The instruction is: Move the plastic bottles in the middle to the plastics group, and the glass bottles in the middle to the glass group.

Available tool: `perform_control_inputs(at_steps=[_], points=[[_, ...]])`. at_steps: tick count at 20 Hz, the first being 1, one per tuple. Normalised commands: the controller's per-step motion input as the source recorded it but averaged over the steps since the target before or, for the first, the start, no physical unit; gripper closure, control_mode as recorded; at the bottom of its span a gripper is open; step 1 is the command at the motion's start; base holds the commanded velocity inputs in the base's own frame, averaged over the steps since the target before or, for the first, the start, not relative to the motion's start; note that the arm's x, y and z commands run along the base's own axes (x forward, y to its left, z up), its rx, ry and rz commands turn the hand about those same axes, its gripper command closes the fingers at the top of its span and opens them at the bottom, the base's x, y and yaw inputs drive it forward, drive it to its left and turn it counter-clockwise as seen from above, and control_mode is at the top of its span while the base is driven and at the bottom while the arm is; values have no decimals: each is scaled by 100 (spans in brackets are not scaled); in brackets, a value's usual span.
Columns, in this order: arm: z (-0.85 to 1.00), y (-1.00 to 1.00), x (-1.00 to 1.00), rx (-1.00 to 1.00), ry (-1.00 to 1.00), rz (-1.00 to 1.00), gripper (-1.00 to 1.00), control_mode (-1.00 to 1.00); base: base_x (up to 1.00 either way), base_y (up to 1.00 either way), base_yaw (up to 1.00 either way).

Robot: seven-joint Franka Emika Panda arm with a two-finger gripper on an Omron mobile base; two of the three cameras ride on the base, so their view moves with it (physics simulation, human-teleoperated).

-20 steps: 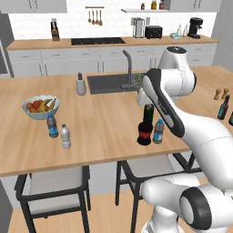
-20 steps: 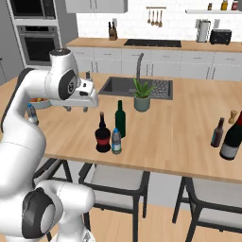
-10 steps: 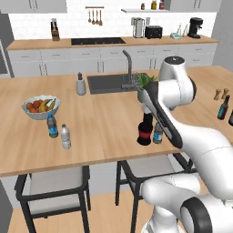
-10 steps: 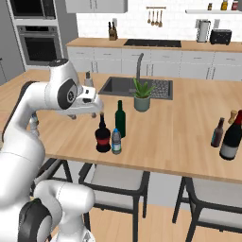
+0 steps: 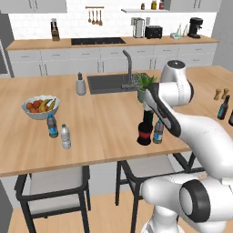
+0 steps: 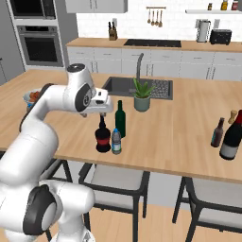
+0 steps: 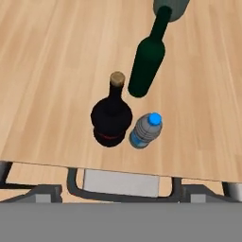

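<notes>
Three bottles stand close together near the front edge of the wooden counter [image 6: 189, 132]. The squat black bottle [image 6: 102, 137] with a red band is just beside the small blue-labelled water bottle [image 6: 116, 141], and the tall green wine bottle [image 6: 120, 119] stands right behind them. A potted plant [image 6: 142, 95] sits behind the green bottle, in front of the sink [image 6: 124, 85].

The gripper [image 6: 101, 115] hangs right above the black bottle. Its fingers are hard to see here, but it is opened wide and has hold of nothing.

Off to the left are two small water bottles [image 5: 59, 131] beside a fruit bowl [image 5: 41, 107]. Off to the right stand tall dark glass bottles [image 6: 227, 135], with two little brown shakers [image 5: 220, 94] nearby. A grey soap dispenser [image 5: 80, 84] stands by the sink.
</notes>
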Motion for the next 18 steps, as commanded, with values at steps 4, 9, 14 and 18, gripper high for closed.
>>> perform_control_inputs(at_steps=[4,9,14,18], points=[[-16,0,74,5,4,-6,-100,-100,0,0,0],[-18,9,61,1,0,-5,-100,-100,0,0,0],[-34,5,44,5,1,-13,-100,-100,0,0,0],[-30,1,47,2,2,-14,-100,-100,0,0,0]])
